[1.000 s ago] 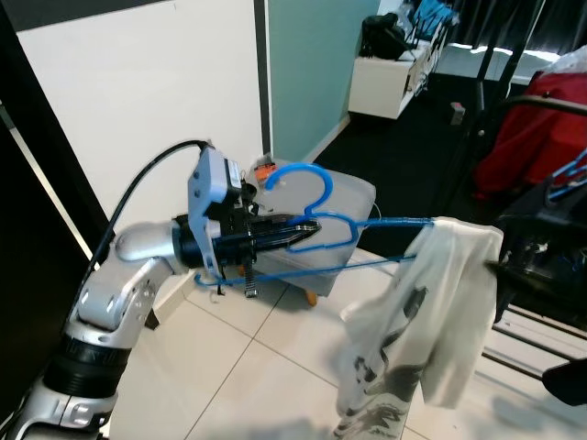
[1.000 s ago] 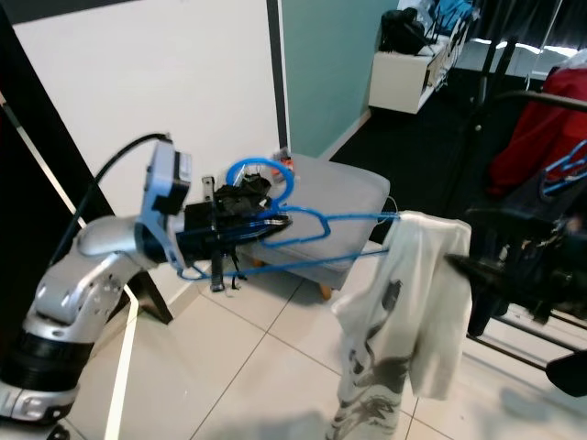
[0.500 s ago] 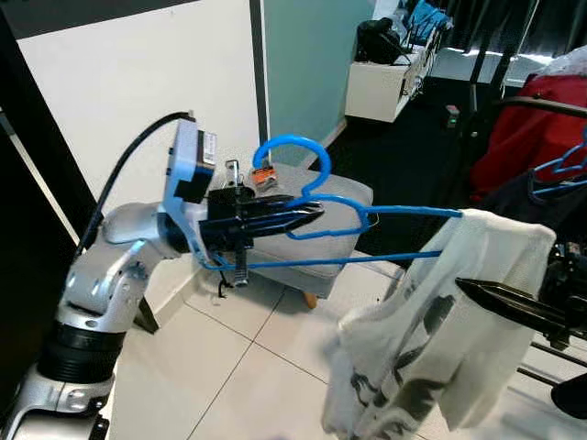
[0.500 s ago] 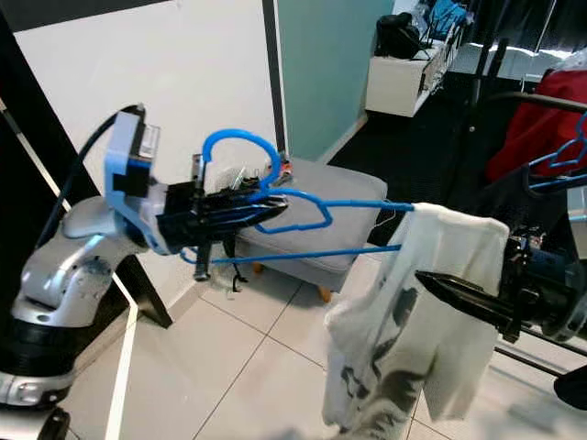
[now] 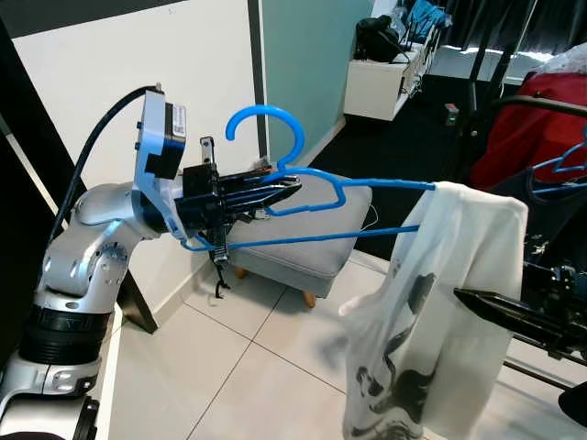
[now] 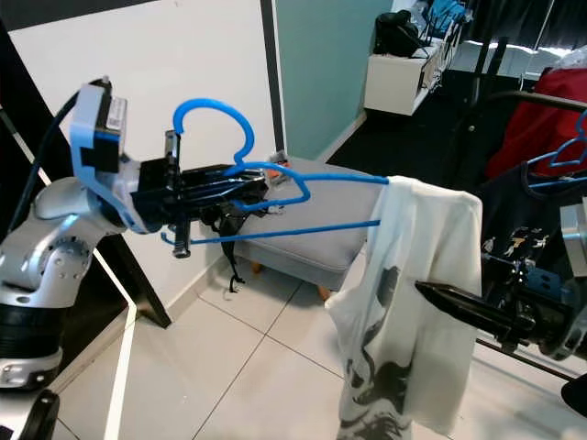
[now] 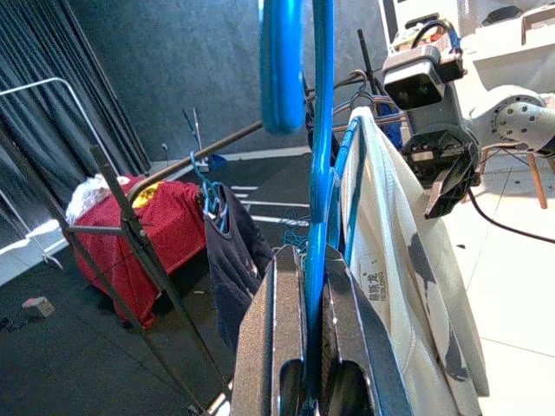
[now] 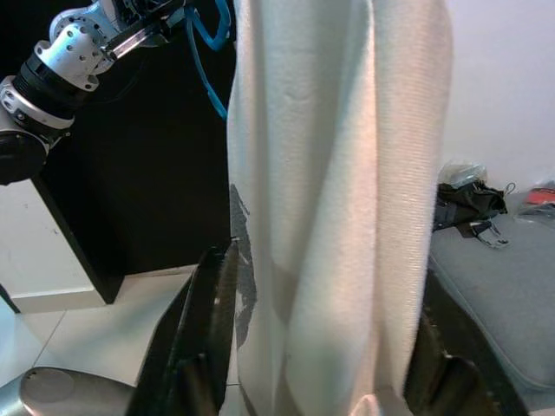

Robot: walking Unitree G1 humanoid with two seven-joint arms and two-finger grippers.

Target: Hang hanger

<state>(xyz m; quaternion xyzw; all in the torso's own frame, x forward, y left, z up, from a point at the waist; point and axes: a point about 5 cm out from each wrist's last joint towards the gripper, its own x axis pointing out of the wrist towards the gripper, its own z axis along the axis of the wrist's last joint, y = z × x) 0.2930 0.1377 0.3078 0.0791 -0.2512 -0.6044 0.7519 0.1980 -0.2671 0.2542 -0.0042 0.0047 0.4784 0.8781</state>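
My left gripper (image 5: 280, 190) is shut on the neck of a blue plastic hanger (image 5: 303, 179), held out level at chest height with its hook (image 5: 266, 119) pointing up. A white printed T-shirt (image 5: 431, 302) is draped over the hanger's far end and hangs straight down. In the left wrist view the two fingers (image 7: 269, 347) clamp the blue wire. My right gripper (image 6: 440, 295) reaches in low from the right, open, with the shirt (image 8: 338, 173) hanging between its spread fingers (image 8: 208, 329).
A dark clothes rail (image 7: 217, 147) at the right carries a dark garment (image 7: 230, 251) and blue hangers (image 5: 559, 170). A grey footstool (image 5: 303, 247) stands on the white tiles below the hanger, beside a white wall (image 5: 110, 73).
The left arm has lifted the hanger and drawn it left. The shirt now hangs straighter. The right gripper sits lower, at the shirt's right side.
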